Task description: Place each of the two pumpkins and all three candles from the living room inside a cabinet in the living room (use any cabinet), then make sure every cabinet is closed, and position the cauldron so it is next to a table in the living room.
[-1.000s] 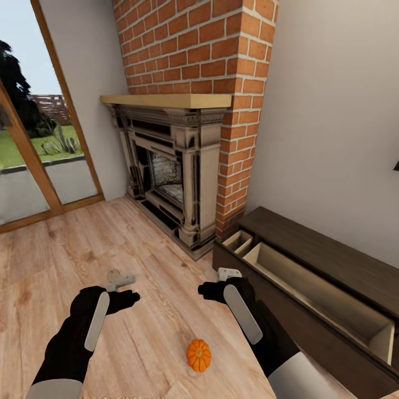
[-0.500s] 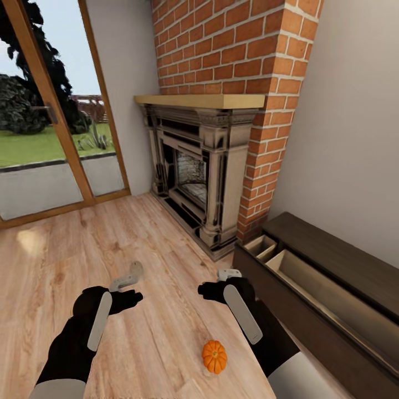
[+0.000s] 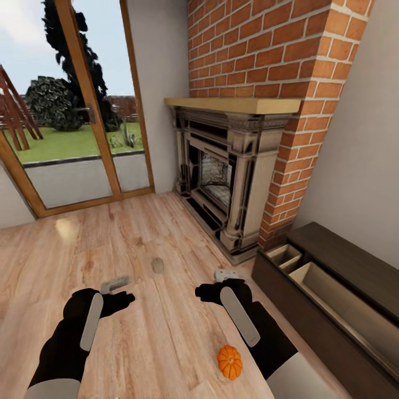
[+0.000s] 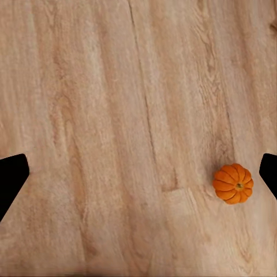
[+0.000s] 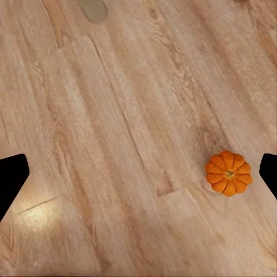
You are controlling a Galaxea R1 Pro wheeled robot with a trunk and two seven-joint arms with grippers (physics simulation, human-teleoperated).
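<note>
One pumpkin [image 3: 229,362] lies on the wooden floor [image 3: 138,343], just beside the right forearm and near the cabinet [image 3: 332,288], whose top drawer stands pulled out and appears bare inside. Both the left gripper [image 3: 114,285] and the right gripper [image 3: 226,275] are held above the floor with jaws spread and nothing grasped. The step in hand is judged to be fetching this pumpkin; for that, a gripper must be lowered over it, closed on it, and the fruit carried into the open drawer

pumpkin [image 3: 229,362] | orange, upright, on floor | cabinet [image 3: 332,299] | drawer open
</note>
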